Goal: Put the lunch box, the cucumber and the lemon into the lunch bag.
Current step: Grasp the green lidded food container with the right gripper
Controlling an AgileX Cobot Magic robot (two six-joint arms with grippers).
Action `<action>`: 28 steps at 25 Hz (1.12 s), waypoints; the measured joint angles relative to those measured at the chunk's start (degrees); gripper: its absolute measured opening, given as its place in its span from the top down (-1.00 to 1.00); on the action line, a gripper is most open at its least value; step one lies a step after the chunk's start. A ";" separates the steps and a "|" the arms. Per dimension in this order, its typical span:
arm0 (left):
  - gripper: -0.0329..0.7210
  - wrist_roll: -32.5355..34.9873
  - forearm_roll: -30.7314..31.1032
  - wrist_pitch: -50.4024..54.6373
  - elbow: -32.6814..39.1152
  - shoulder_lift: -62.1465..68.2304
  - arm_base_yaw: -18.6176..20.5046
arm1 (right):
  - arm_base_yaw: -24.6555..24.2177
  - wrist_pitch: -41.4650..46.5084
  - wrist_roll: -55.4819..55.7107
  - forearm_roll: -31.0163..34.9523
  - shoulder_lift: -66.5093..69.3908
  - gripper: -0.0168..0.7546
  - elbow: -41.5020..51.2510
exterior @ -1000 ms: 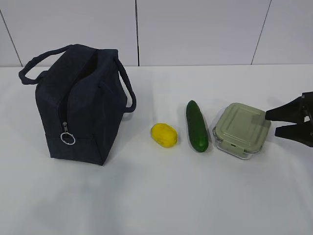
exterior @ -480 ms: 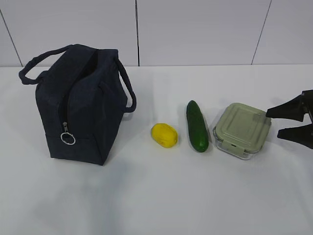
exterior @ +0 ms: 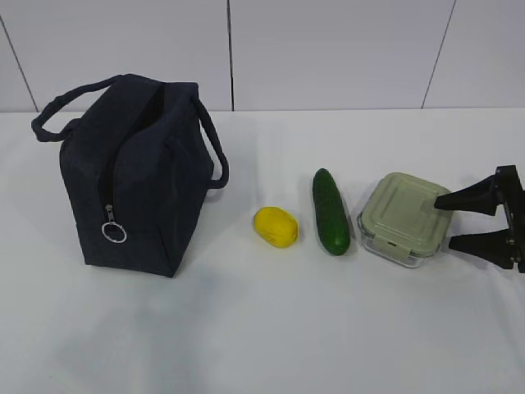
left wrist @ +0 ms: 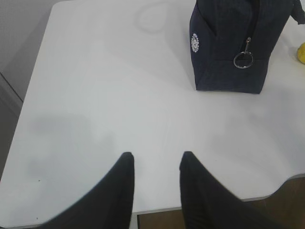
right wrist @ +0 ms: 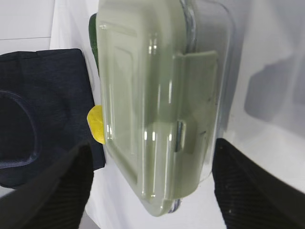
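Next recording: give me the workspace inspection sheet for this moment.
Surface: white table, bare in front.
Job's things: lunch bag upright at left, its top looks unzipped; lemon, cucumber and lunch box in a row on the table, none packed.
Clutter: nothing seen.
Grippers: right gripper open, fingers flanking the lunch box's right edge; left gripper open, hanging over the table's near edge.
Cables: nothing seen.
Surroundings: white panelled wall.

Bright, even light; soft shadows, sharp focus
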 joint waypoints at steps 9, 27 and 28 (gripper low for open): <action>0.29 0.00 0.00 0.00 0.00 0.00 0.00 | 0.00 1.92 -2.82 2.52 3.22 -0.57 -0.63; 0.29 0.00 0.00 0.00 0.00 0.00 0.00 | 0.00 1.93 -5.10 1.37 4.20 -0.57 -3.34; 0.29 0.00 0.00 0.00 0.00 0.00 0.00 | 0.00 1.66 -5.34 1.64 4.20 -0.57 -3.34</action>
